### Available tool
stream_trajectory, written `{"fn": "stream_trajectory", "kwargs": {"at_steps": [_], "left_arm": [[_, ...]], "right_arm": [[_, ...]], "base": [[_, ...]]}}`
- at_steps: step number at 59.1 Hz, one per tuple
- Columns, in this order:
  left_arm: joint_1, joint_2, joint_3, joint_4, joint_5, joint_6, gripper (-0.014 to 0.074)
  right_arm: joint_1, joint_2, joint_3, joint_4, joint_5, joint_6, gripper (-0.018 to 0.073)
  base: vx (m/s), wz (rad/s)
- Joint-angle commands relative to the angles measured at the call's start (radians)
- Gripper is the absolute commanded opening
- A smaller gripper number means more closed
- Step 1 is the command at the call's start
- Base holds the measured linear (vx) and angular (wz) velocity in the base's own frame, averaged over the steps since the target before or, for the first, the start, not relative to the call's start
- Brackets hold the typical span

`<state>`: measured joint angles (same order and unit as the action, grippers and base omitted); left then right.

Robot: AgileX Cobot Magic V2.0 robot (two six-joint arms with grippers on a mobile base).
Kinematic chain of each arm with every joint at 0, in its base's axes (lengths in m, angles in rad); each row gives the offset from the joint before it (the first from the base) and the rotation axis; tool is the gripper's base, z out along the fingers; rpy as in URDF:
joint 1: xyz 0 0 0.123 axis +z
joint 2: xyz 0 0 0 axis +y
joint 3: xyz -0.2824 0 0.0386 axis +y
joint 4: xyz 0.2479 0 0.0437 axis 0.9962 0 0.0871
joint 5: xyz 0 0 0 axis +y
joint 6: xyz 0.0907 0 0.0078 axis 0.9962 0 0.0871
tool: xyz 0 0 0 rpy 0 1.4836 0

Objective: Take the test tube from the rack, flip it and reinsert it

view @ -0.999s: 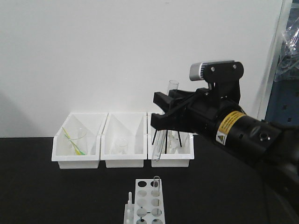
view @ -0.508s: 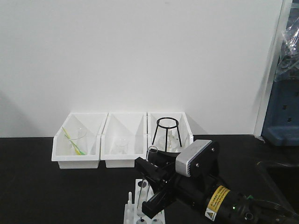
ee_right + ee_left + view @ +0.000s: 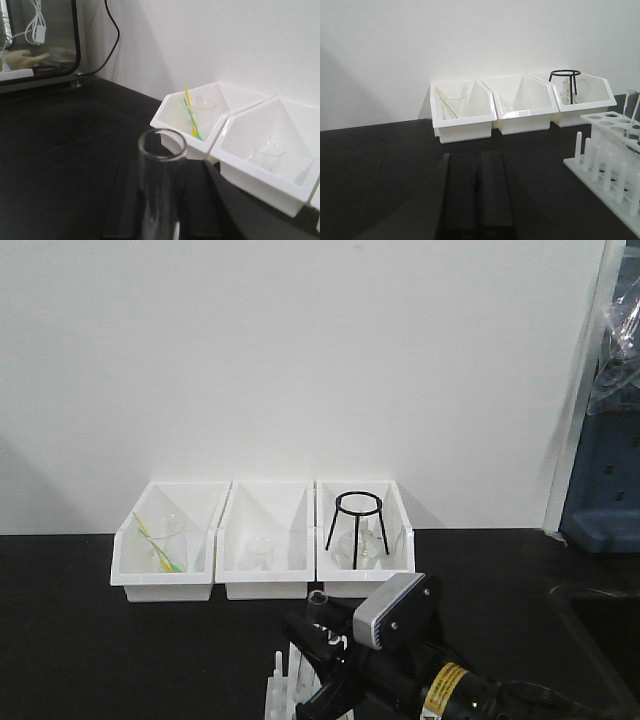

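Note:
The white rack (image 3: 279, 692) stands at the front of the black table, mostly hidden behind my right arm; it shows better in the left wrist view (image 3: 606, 131), with pegs along its near side. My right gripper (image 3: 322, 642) is shut on a clear glass test tube (image 3: 317, 598), held upright with its open mouth up, right over the rack. The right wrist view shows the tube (image 3: 161, 165) clamped between the two black fingers (image 3: 129, 200). A glass tube (image 3: 630, 107) stands at the rack's far end. My left gripper (image 3: 476, 167) is shut and empty, low over the table left of the rack.
Three white bins stand in a row at the back wall: the left one (image 3: 163, 575) holds a beaker with yellow and green sticks, the middle one (image 3: 262, 578) a small beaker, the right one (image 3: 400, 565) a black tripod stand (image 3: 357, 520). A blue object (image 3: 610, 480) is at far right.
My right arm has come down from in front of the bins to the rack, carrying the test tube, which has turned more upright. The bins have not moved.

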<state>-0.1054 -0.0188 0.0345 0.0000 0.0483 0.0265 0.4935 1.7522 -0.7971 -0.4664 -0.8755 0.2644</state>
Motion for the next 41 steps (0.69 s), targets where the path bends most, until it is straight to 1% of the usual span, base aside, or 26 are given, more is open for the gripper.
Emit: {"fn": "stream_trajectory", "kwargs": {"at_steps": [1, 19, 26, 34, 41], "left_arm": [[0.000, -0.008, -0.006, 0.000, -0.081, -0.002, -0.0006], [0.000, -0.008, -0.006, 0.000, -0.081, -0.002, -0.0006], [0.000, -0.008, -0.006, 0.000, -0.081, -0.002, -0.0006], [0.000, -0.008, -0.006, 0.000, -0.081, -0.002, -0.0006], [0.000, -0.008, -0.006, 0.000, -0.081, -0.002, -0.0006]], "right_arm": [[-0.003, -0.012, -0.026, 0.014, -0.080, -0.009, -0.0011], [-0.003, 0.072, -0.026, 0.010, -0.088, -0.009, -0.0006], [-0.003, 0.077, -0.026, 0.010, -0.097, -0.009, 0.0020], [-0.003, 0.078, -0.026, 0.010, -0.098, -0.009, 0.0098], [-0.003, 0.077, -0.026, 0.010, -0.104, -0.009, 0.0213]], "base": [[0.00, 0.00], [0.00, 0.00], [0.00, 0.00], [0.00, 0.00], [0.00, 0.00]]}}
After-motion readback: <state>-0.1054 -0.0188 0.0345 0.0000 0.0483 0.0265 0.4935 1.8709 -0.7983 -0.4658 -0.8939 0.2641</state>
